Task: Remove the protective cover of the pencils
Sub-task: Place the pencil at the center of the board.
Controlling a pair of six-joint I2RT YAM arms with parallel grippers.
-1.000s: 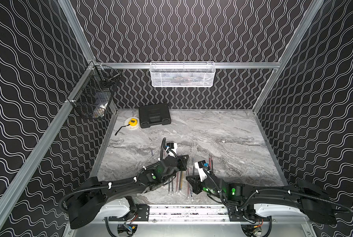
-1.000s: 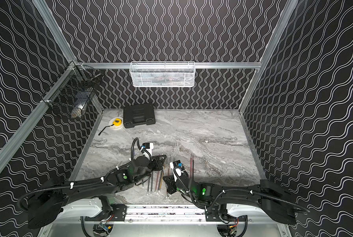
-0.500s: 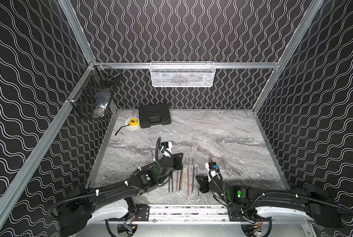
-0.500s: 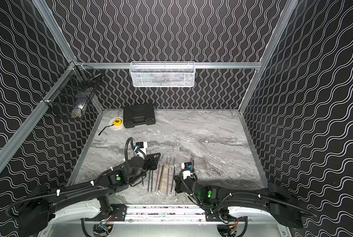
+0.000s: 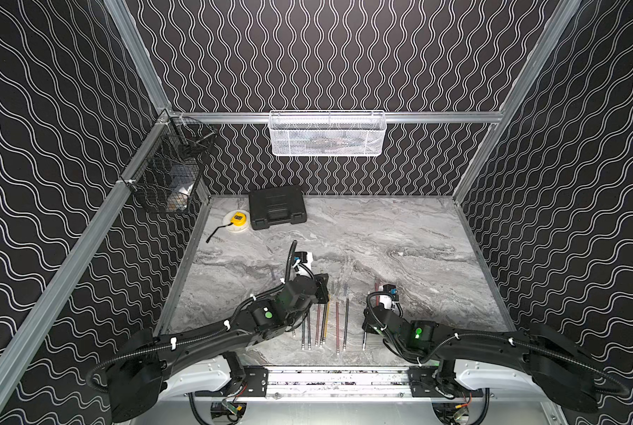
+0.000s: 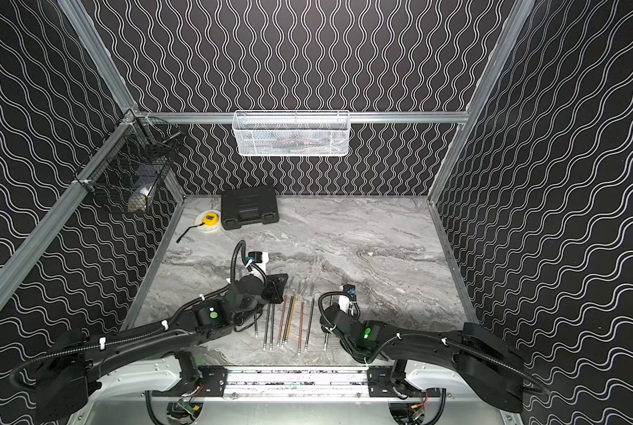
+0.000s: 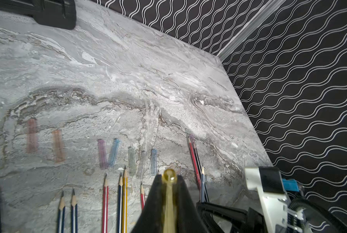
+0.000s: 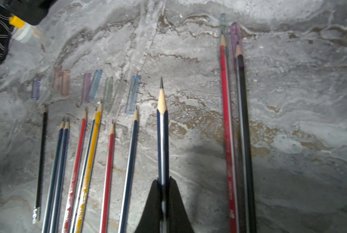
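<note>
My right gripper is clamping shut on a blue striped pencil, and its sharpened tip is showing bare. My left gripper, also closed, is pinching a yellow cap. A second ago both grippers were meeting mid-table; now they are standing well apart, so I am judging that this cover has just come off. Beside the held pencil, bare pencils are lying in a row on the table. Loose caps are resting just beyond their points. On the held pencil's other side, a capped pair, one red and one black, is still lying covered, so I am judging that two covers are left.
</note>
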